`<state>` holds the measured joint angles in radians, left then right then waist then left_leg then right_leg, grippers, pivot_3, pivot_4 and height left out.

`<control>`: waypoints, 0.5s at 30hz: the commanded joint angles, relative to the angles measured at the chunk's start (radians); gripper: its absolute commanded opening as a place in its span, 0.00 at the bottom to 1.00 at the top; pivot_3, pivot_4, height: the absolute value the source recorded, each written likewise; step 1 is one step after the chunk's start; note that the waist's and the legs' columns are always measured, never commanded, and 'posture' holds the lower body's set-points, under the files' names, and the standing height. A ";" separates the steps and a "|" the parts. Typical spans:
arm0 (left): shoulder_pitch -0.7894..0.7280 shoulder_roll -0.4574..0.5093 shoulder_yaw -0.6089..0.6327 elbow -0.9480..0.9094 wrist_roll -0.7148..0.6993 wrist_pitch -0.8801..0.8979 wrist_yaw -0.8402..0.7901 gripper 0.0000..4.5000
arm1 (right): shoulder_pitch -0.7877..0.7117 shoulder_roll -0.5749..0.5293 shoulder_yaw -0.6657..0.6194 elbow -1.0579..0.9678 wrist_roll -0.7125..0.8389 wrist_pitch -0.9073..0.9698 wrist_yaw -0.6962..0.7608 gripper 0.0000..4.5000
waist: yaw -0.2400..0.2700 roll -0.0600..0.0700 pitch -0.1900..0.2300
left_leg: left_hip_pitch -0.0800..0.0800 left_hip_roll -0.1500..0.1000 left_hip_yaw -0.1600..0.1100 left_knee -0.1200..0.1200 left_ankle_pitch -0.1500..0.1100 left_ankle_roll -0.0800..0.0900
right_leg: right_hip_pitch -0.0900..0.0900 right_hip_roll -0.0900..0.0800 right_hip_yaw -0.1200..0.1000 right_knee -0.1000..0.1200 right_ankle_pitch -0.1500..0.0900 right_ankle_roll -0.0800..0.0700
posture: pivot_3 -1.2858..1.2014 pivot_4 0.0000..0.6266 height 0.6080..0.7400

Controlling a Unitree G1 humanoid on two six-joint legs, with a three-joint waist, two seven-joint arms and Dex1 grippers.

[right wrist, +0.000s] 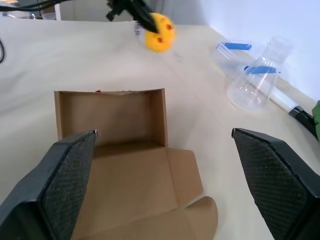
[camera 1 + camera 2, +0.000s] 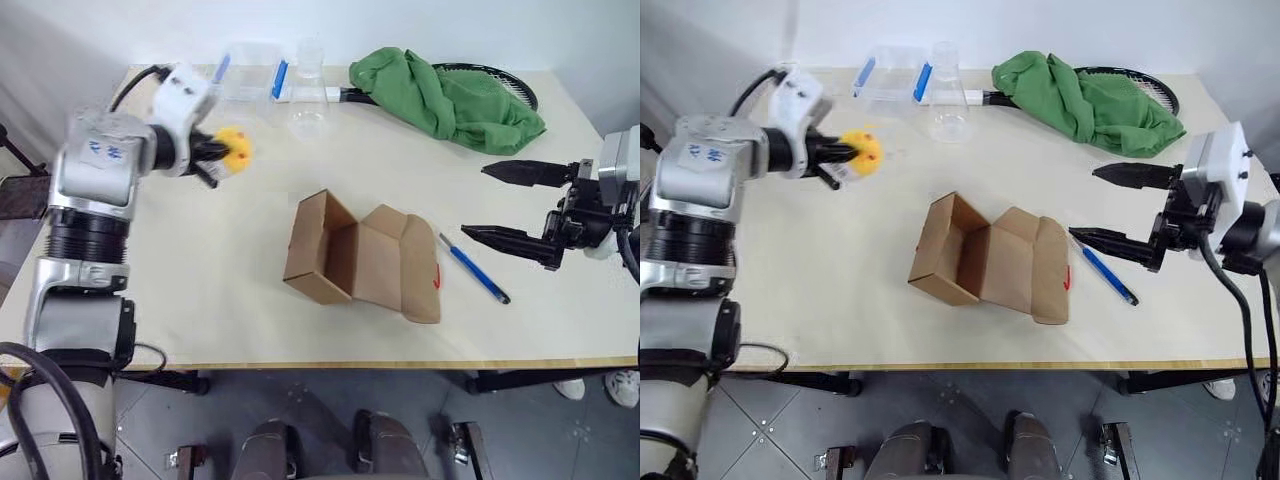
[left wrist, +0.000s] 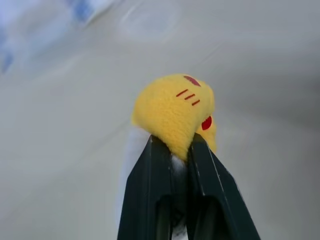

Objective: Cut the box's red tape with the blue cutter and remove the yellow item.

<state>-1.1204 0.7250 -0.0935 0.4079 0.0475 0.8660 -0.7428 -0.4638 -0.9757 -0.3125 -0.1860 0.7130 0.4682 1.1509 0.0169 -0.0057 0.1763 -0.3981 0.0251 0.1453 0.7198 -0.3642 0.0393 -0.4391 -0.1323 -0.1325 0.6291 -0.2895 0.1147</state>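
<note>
Left gripper (image 3: 181, 150) clamped on yellow item (image 3: 175, 110) — right gripper (image 2: 503, 202) agape beside box (image 2: 350, 258).

The left arm (image 2: 95, 180) is built of silver-grey housings joined by black ribbed rings, with small blue markings printed on the housing behind the wrist and a black cable looped above it. The left gripper (image 3: 181, 150) is formed by two slim, smooth black fingers tapering to their tips. The right gripper (image 2: 505, 202) carries two black pointed fingers, their inner pads (image 1: 70, 175) textured with a fine mesh pattern, mounted on a black bracket before a white block.
</note>
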 commanded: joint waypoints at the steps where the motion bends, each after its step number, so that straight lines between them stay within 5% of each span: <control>1: 0.065 0.068 0.033 -0.055 0.010 0.101 0.023 0.00 | -0.042 0.011 0.005 0.079 -0.004 -0.066 0.080 1.00 | 0.000 0.000 0.000 | 0.000 0.000 0.000 0.000 0.000 0.000 | 0.000 0.000 0.000 0.000 0.000 0.000 | 0.52 0.24 1.00; 2: 0.094 0.086 0.037 -0.065 0.009 0.119 0.026 0.00 | -0.057 0.018 0.007 0.110 -0.001 -0.076 0.099 1.00 | 0.000 0.000 0.000 | 0.000 0.000 0.000 0.000 0.000 0.000 | 0.000 0.000 0.000 0.000 0.000 0.000 | 0.52 0.24 1.00; 15: 0.282 0.254 0.137 -0.214 -0.086 0.257 -0.004 0.90 | -0.115 0.040 0.018 0.317 -0.042 -0.148 0.250 1.00 | 0.003 -0.002 0.001 | 0.002 0.002 0.001 0.002 0.000 0.000 | 0.002 0.000 0.000 0.001 0.000 0.000 | 0.52 0.24 1.00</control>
<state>-0.8464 0.9434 0.0052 0.2338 -0.0246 1.1257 -0.7331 -0.5594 -0.9218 -0.2782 0.1326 0.6689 0.3436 1.3855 0.0202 -0.0074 0.1770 -0.3958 0.0269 0.1459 0.7211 -0.3643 0.0391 -0.4367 -0.1327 -0.1317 0.6299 -0.2896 0.1146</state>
